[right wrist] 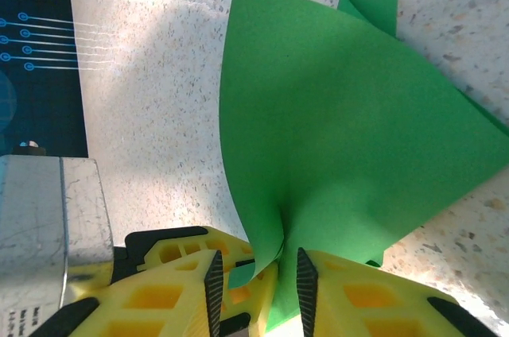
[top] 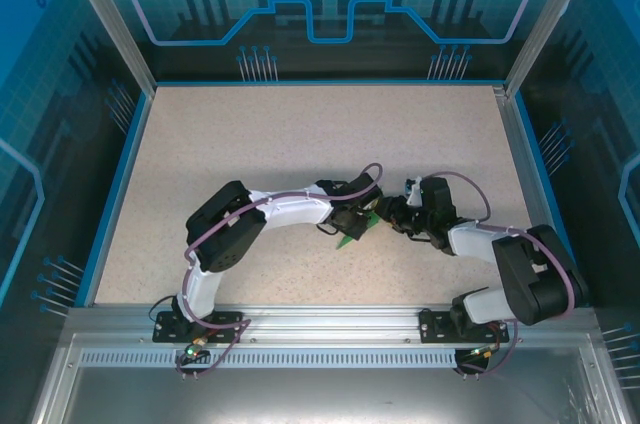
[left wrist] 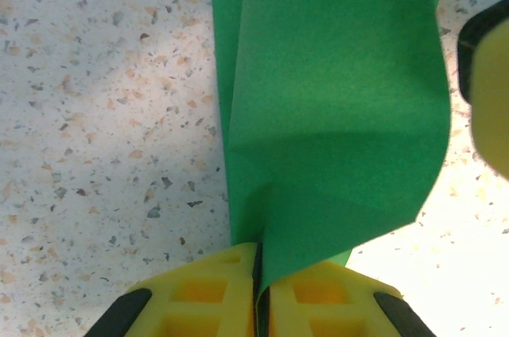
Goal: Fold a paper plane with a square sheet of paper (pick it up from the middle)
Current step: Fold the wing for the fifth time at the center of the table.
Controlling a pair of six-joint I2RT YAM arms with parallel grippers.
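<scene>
1. Your left fingers (left wrist: 231,281) are clamping shut on an edge of the thin bright green sheet of paper (left wrist: 334,114), which is partly folded.
2. Your right fingers (right wrist: 306,281) are standing apart, with the sheet's edge passing loosely between them.
3. The sheet is sitting mid-way across the speckled beige desk (top: 300,144), between both wrists.
4. Blue printed walls (top: 330,4) are enclosing the desk; you are seeing one sheet and two arms.

Plain bright green paper (left wrist: 334,114), yellow fingers (right wrist: 159,301) with black pads (right wrist: 213,281), beige speckled table (top: 300,134), blue circuit-patterned walls (top: 330,4), white-and-black arms (top: 290,212), purple cables (top: 468,177)
</scene>
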